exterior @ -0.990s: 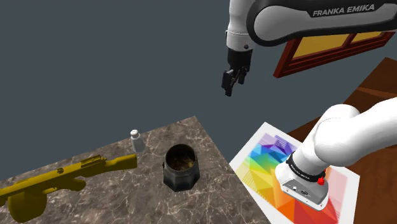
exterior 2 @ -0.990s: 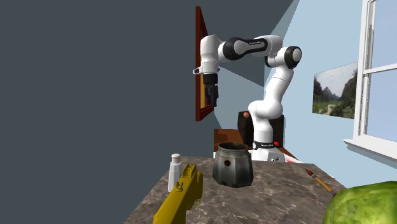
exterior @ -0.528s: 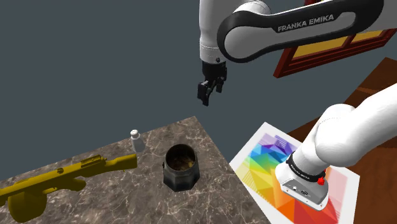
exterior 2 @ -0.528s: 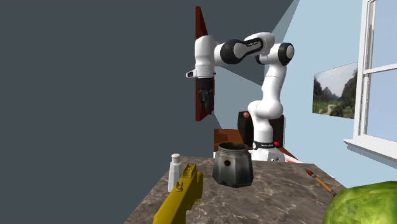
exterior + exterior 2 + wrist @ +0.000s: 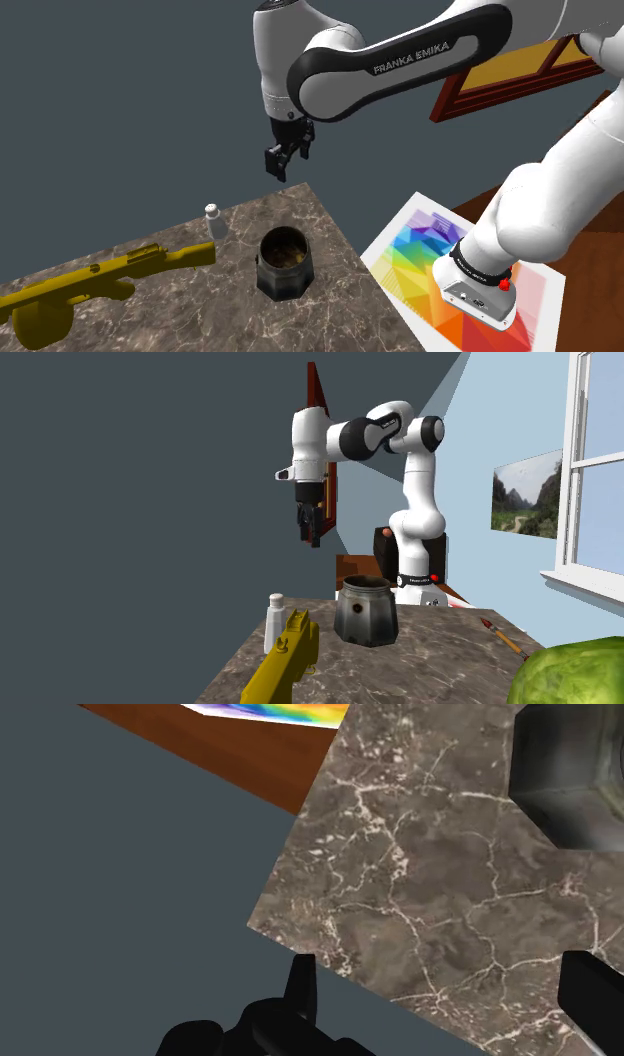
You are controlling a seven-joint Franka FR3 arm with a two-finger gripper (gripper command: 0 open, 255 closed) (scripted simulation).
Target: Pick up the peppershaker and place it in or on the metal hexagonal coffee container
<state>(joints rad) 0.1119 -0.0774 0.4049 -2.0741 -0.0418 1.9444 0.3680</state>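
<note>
The gripper (image 5: 285, 160) hangs spread and empty above the marble table's (image 5: 200, 305) far corner. The white pepper shaker (image 5: 213, 221) stands near the dark coffee pot (image 5: 283, 262), which is cut off in the wrist view.

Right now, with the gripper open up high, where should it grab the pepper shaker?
Probably the white pepper shaker by its body just under the cap, coming straight down with the gripper. It stands upright and slim, and the stock of the yellow gun lies close beside it, so a side approach looks crowded.
</note>
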